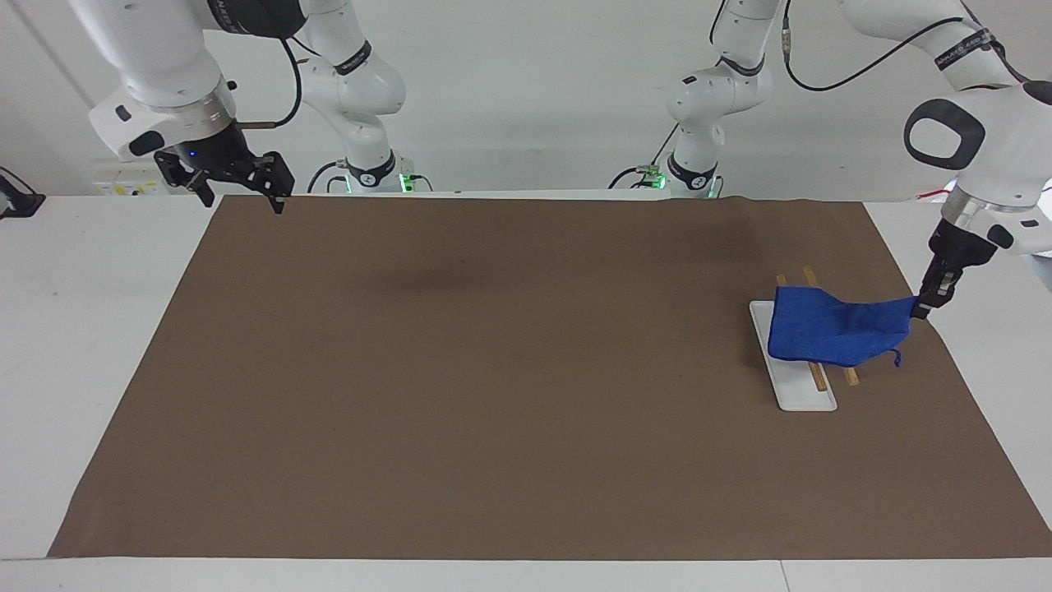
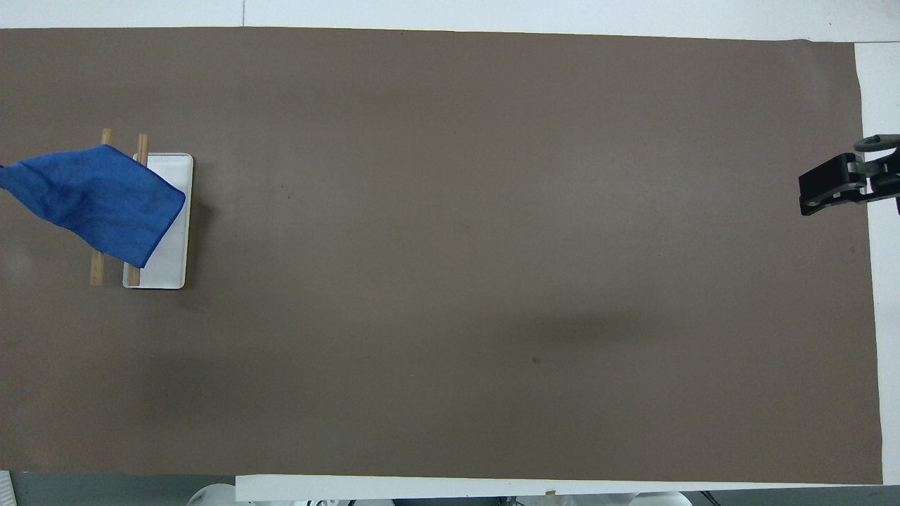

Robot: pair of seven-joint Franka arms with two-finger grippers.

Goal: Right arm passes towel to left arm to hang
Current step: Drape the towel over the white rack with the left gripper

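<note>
The blue towel (image 1: 830, 330) lies draped over the two wooden rails (image 1: 818, 376) of a small rack with a white base (image 1: 801, 395), toward the left arm's end of the table. My left gripper (image 1: 922, 307) is shut on the towel's corner just beside the rack, low over the mat. The towel's loop (image 1: 894, 358) dangles below that corner. From above, the towel (image 2: 95, 200) covers the middle of both rails (image 2: 143, 144). My right gripper (image 1: 241, 197) hangs open and empty over the mat's corner at the right arm's end; one of its fingers (image 2: 830, 188) shows in the overhead view.
A brown mat (image 1: 509, 370) covers most of the white table (image 1: 90, 329). The two arm bases (image 1: 694, 177) stand at the robots' edge. Nothing else lies on the mat (image 2: 457, 281).
</note>
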